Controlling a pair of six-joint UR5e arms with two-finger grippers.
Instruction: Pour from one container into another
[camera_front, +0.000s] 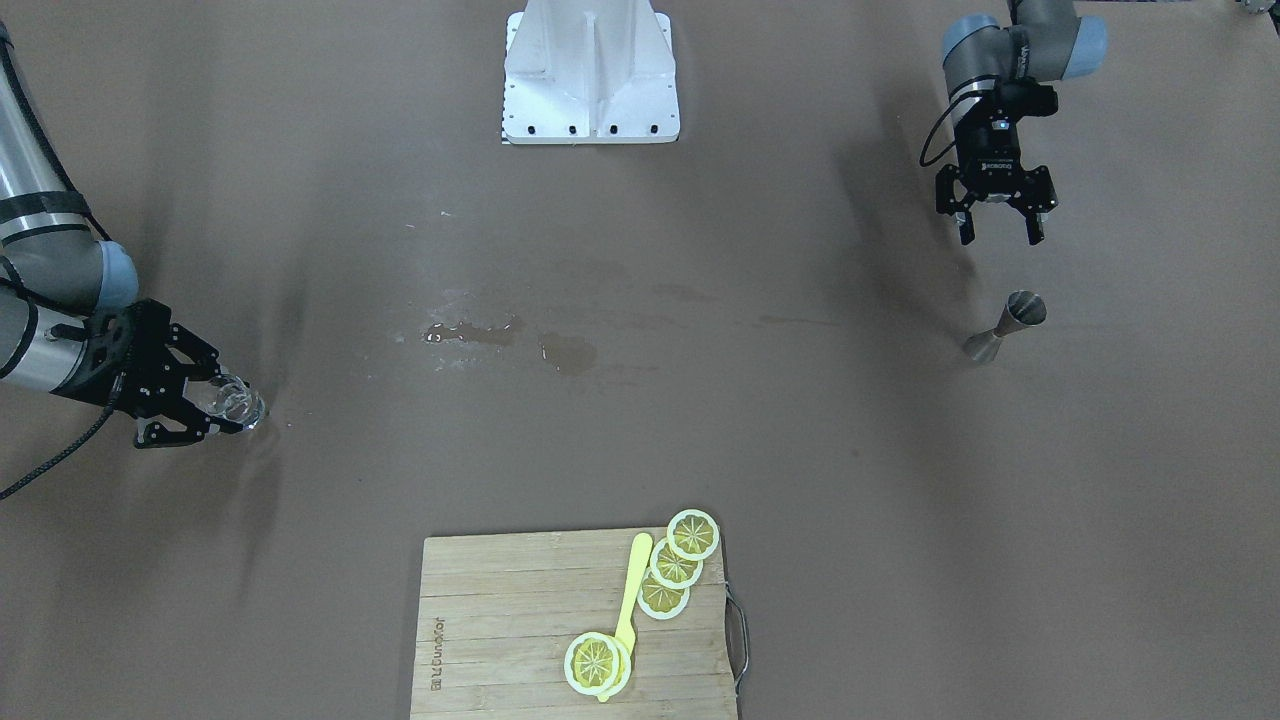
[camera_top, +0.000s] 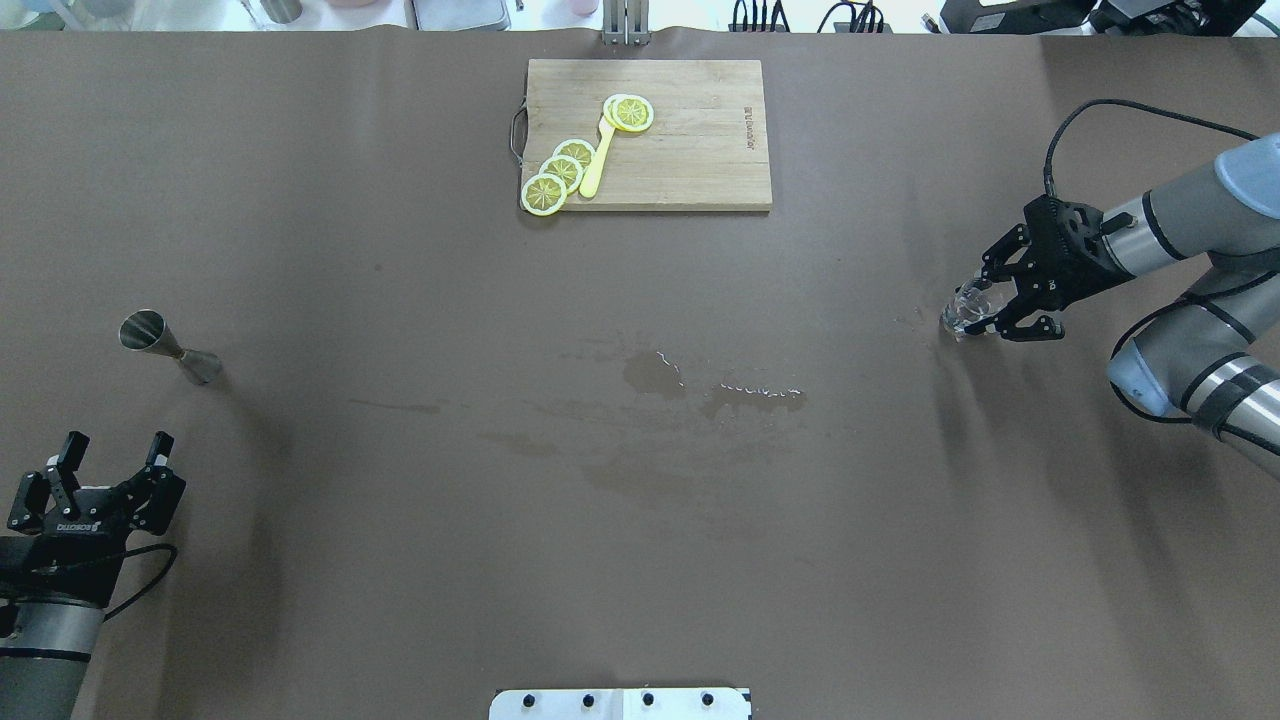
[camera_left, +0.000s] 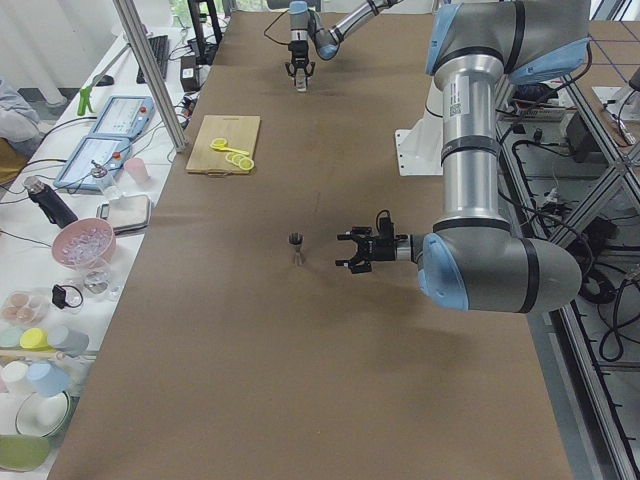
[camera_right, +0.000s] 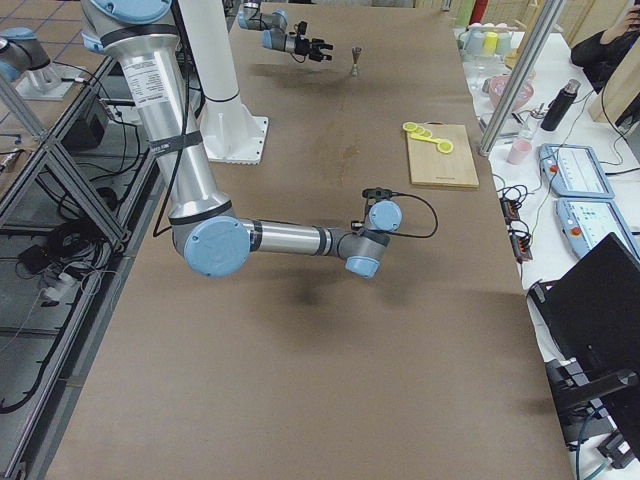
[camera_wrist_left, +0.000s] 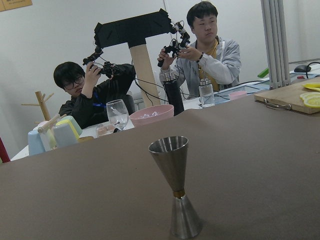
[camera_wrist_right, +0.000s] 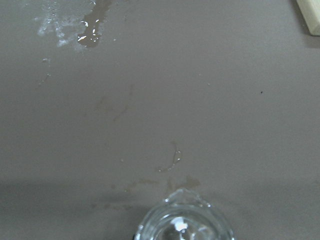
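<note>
A steel jigger (camera_top: 165, 345) stands upright on the brown table at the robot's left. It fills the centre of the left wrist view (camera_wrist_left: 175, 185). My left gripper (camera_top: 117, 445) hovers a little short of it, open and empty, fingers pointing at it (camera_front: 1000, 235). On the robot's right a clear glass (camera_top: 965, 312) sits between the fingers of my right gripper (camera_top: 985, 305), low at the table surface. The gripper is shut on it (camera_front: 225, 400). The glass rim (camera_wrist_right: 184, 225) shows at the bottom of the right wrist view.
A wooden cutting board (camera_top: 700, 150) with lemon slices (camera_top: 560, 170) and a yellow knife (camera_top: 597, 160) lies at the far middle. A wet spill (camera_top: 700, 385) marks the table centre. The robot base plate (camera_top: 620, 703) is at the near edge. People sit beyond the table's far edge.
</note>
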